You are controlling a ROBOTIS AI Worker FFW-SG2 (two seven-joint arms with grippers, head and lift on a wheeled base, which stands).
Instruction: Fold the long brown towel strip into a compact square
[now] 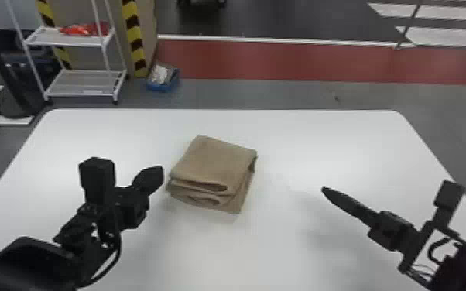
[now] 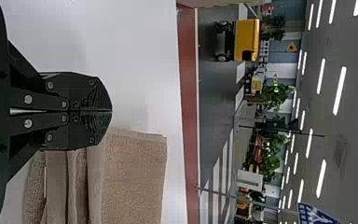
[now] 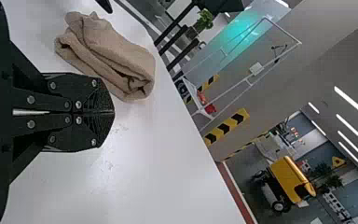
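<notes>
Brown towel (image 1: 216,160) lies between left claw (image 2: 110,111) and right claw (image 3: 112,112), both clenched, empty. Likely soft, light; pinch all layers beside the left claw.

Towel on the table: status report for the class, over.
Towel folded in a layered stack on table. Left tool shut, close on its left. Right tool shut, farther off right.

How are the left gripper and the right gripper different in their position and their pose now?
The left gripper is close to the left side of the folded towel; the right gripper is farther away, on the other side. The left gripper points forward and rightward, while the right gripper points forward and leftward. Both are black, shut and hold nothing.
</notes>
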